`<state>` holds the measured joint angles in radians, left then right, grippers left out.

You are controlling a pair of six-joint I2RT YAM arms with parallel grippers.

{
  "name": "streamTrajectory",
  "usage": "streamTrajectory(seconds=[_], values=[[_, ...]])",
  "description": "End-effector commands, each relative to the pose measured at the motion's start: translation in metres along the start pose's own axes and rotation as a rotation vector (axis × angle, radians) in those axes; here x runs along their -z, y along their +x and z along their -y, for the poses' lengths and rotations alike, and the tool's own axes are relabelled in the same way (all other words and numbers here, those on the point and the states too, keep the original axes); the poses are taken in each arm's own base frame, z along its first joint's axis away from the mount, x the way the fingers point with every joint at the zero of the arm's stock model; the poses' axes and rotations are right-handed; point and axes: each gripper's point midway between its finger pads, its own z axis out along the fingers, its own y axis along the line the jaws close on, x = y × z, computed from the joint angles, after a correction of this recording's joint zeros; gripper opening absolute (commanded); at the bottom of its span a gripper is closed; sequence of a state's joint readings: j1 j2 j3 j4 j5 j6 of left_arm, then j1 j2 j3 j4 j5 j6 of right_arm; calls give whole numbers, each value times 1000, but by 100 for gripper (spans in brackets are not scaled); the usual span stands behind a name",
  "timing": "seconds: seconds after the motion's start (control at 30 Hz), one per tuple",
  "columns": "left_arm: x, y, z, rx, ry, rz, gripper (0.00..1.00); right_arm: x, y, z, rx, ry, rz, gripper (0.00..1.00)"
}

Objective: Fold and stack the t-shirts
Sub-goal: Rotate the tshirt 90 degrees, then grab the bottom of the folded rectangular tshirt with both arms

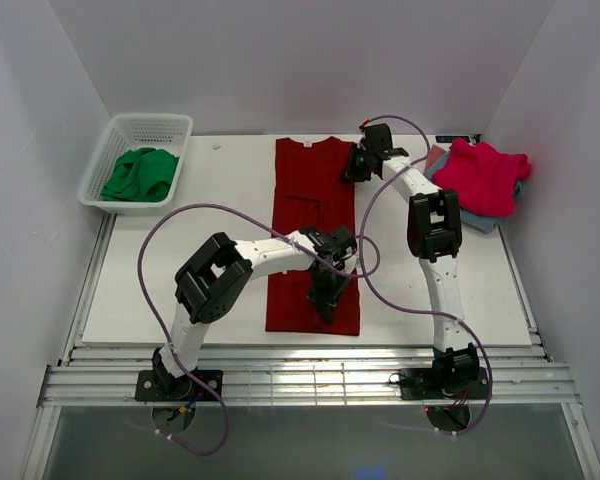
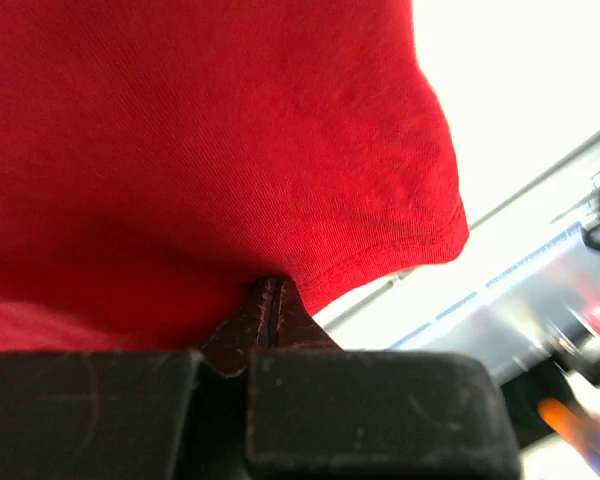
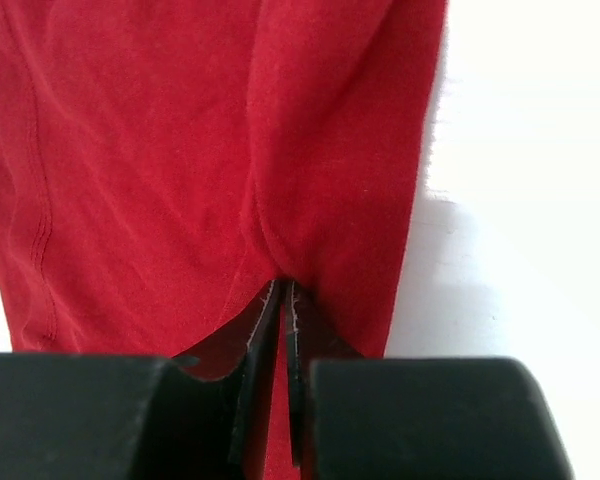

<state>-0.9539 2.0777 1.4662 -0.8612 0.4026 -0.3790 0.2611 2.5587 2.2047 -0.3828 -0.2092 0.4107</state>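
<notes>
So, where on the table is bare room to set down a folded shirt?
The widest bare patch of table lies between the basket and the dark red shirt. A smaller one lies front-right of that shirt, under the right arm. The far-right corner is crowded by the pink-red shirt.

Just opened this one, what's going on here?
Both arms are on the dark red t-shirt, which lies on the table as a long narrow strip. The left gripper is pinched shut on its near end, the right gripper on its far end. A pink-red shirt sits on grey-blue folded ones at the right. Green cloth lies in a white basket, far left.
</notes>
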Motion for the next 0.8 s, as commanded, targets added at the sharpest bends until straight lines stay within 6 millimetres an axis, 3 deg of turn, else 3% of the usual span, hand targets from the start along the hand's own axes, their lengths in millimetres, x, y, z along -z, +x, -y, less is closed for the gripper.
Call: streamTrajectory(seconds=[0.0, 0.03, 0.1, 0.13, 0.17, 0.2, 0.23, 0.3, 0.33, 0.4, 0.43, 0.47, 0.5, 0.53, 0.57, 0.6, 0.63, 0.67, 0.7, 0.77], values=[[43, -57, 14, -151, -63, 311, 0, 17, -32, -12, 69, -57, 100, 15], [62, -77, 20, -201, -84, 400, 0, 38, -53, -27, 98, -74, 158, 20], [104, -117, 23, -236, -179, 603, 11, 59, -70, -33, 163, -67, 232, 23], [135, -139, 33, -253, -206, 713, 22, 94, -93, -51, 200, -79, 307, 24], [156, -150, 35, -273, -239, 779, 43, 110, -102, -54, 245, -62, 344, 25], [181, -162, 39, -277, -258, 865, 48, 124, -107, -58, 269, -57, 369, 32], [205, -170, 41, -274, -296, 940, 51, 154, -113, -67, 295, -45, 405, 35], [228, -176, 35, -264, -338, 1010, 66, 182, -111, -71, 347, -12, 417, 37], [240, -172, 31, -250, -350, 1035, 68, 205, -99, -75, 359, 4, 410, 39], [234, -162, 9, -205, -368, 1005, 71, 223, -76, -81, 385, -6, 385, 48], [241, -151, 5, -184, -357, 1015, 72, 239, -48, -86, 411, -9, 362, 54], [220, -136, -20, -148, -371, 954, 72, 245, -32, -87, 417, 2, 348, 62], [217, -129, -28, -96, -347, 958, 72, 250, -14, -90, 428, 6, 325, 65], [214, -119, -37, -59, -330, 951, 72, 271, -1, -103, 448, 30, 354, 65], [226, -108, -46, -17, -279, 970, 72, 264, 37, -89, 445, 73, 270, 67], [207, -91, -64, 47, -263, 929, 73, 266, 57, -90, 443, 81, 240, 68], [205, -82, -71, 72, -248, 926, 73, 279, 76, -101, 448, 67, 234, 69], [215, -71, -74, 90, -216, 948, 73, 273, 112, -88, 392, 85, 146, 69], [202, -59, -83, 105, -220, 915, 73, 275, 130, -88, 372, 74, 119, 69], [197, -46, -86, 135, -201, 899, 73, 283, 162, -94, 322, 41, 80, 76]])
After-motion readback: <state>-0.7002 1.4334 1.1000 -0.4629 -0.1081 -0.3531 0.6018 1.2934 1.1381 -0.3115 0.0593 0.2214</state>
